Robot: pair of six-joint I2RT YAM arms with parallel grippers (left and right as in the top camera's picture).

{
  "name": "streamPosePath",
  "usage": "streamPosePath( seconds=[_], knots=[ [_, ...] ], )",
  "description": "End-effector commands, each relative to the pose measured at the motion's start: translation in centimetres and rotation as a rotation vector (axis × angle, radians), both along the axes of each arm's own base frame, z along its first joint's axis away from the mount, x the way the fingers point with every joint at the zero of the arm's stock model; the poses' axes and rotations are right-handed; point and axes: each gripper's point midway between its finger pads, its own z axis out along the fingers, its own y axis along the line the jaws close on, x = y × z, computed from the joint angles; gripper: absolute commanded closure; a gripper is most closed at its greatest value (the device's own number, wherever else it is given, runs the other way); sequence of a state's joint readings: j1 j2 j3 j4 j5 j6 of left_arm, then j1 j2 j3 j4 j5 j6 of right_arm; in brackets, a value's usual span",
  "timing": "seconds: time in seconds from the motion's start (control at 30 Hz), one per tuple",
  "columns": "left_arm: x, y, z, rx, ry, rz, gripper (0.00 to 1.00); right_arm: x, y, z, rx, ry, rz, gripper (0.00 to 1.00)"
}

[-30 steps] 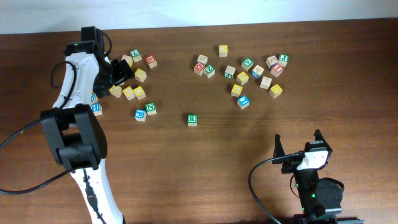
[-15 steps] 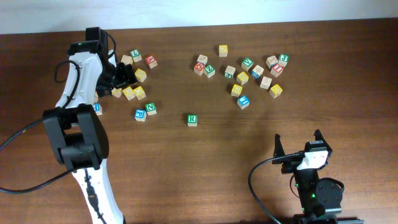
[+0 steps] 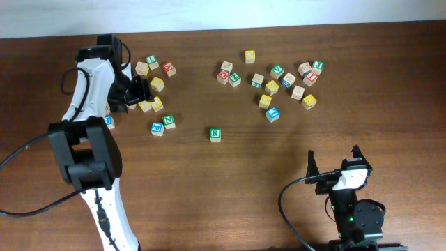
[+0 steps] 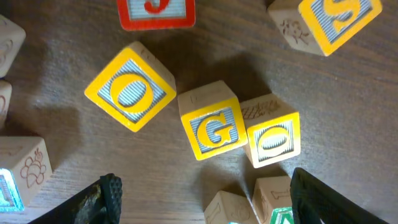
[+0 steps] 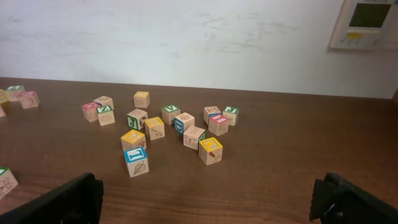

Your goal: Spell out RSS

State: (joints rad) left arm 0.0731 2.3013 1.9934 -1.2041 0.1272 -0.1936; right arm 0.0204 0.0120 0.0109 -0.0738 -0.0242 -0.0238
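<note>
Two dark fingers (image 4: 111,193) of the left pincer (image 3: 139,91) stood well apart above the left cluster of cubes, toward the far left corner of the tabletop (image 3: 279,209). They gripped nothing. Between them, low in the wrist view, sat a plain wooden cube (image 4: 227,208) and a green-lettered cube (image 4: 277,202). Whether the right-hand finger touched the latter could not be told.

Just beyond lay a G cube (image 4: 214,127) pressed side to side against a small O cube (image 4: 273,138), with a second O cube (image 4: 130,90) turned cornerwise beside them. Each had a yellow frame, a pale striped panel and a yellow letter, with bare wood sides carrying faint engraved drawings. An S cube (image 4: 336,18) of the same yellow make lay tilted farther off, near a red-faced cube (image 4: 155,12). No second S could be read in any view.

The R cube (image 3: 216,134), green-faced, sat alone near the middle of the dark, grained tabletop, well apart from both clusters.

The right pincer (image 3: 334,162) was spread to its widest and empty, by the near right corner.
</note>
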Motion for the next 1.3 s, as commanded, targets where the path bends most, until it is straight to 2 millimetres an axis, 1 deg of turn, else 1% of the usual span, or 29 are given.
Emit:
streamPosePath(
  seconds=[0.0, 0.03, 0.13, 0.23, 0.3, 0.43, 0.57, 0.67, 0.73, 0.8, 0.87, 0.9, 0.97, 1.07, 1.13, 1.17, 1.2, 1.27],
  knots=[
    [-0.5, -0.3, -0.1, -0.024, 0.028, 0.038, 0.35, 0.0, 0.1, -0.2, 0.002, 0.002, 0.004, 0.02],
    [-0.5, -0.3, -0.1, -0.024, 0.031, 0.046, 0.37, 0.0, 0.1, -0.2, 0.001, 0.002, 0.004, 0.02],
    [0.0, -0.3, -0.1, -0.022, 0.009, 0.044, 0.34, 0.0, 0.1, -0.2, 0.002, 0.002, 0.004, 0.02],
    [1.4, -0.4, 0.1, -0.028, -0.049, 0.042, 0.29, 0.0, 0.1, -0.2, 0.002, 0.002, 0.004, 0.02],
    [2.1, -0.8, 0.2, -0.052, -0.075, 0.038, 0.28, 0.0, 0.1, -0.2, 0.002, 0.002, 0.004, 0.02],
    [3.3, -0.9, 0.4, -0.057, -0.128, 0.035, 0.25, 0.0, 0.1, -0.2, 0.001, 0.002, 0.004, 0.02],
    [5.7, -0.7, 1.0, -0.052, -0.229, 0.031, 0.22, 0.0, 0.1, -0.2, 0.001, 0.002, 0.004, 0.02],
    [8.1, -0.8, 1.9, -0.046, -0.334, 0.021, 0.18, 0.0, 0.1, -0.2, 0.002, 0.002, 0.004, 0.02],
    [9.6, -1.5, 2.5, -0.034, -0.406, -0.033, 0.18, 0.0, 0.1, -0.2, 0.002, 0.002, 0.004, 0.02],
    [10.2, -2.8, 2.8, -0.019, -0.445, -0.119, 0.18, 0.0, 0.1, -0.2, 0.002, 0.002, 0.004, 0.02],
    [10.5, -4.4, 2.5, 0.001, -0.464, -0.215, 0.18, 0.0, 0.1, -0.2, 0.002, 0.002, 0.004, 0.02],
    [10.8, -5.0, 2.2, 0.038, -0.471, -0.258, 0.18, 0.0, 0.1, -0.2, 0.002, 0.002, 0.004, 0.02],
    [11.3, -4.8, 1.3, 0.166, -0.469, -0.276, 0.18, 0.0, 0.1, -0.2, 0.002, 0.002, 0.004, 0.02],
    [11.4, -5.1, 0.2, 0.234, -0.452, -0.298, 0.18, 0.0, 0.1, -0.4, 0.002, 0.009, 0.004, 0.02],
    [11.3, -5.2, 0.1, 0.239, -0.450, -0.322, 0.23, 0.0, 0.1, -0.4, 0.001, 0.010, 0.004, 0.02],
    [11.2, -5.1, 0.1, 0.245, -0.445, -0.336, 0.28, 0.0, 0.1, -0.4, 0.002, 0.010, 0.004, 0.02],
    [11.0, -4.9, 0.0, 0.253, -0.435, -0.361, 0.27, 0.0, 0.1, -0.4, 0.002, 0.010, 0.004, 0.02],
    [10.5, -4.4, -0.3, 0.265, -0.409, -0.409, 0.15, 0.0, 0.1, -0.4, 0.002, 0.010, 0.004, 0.02]
  ],
)
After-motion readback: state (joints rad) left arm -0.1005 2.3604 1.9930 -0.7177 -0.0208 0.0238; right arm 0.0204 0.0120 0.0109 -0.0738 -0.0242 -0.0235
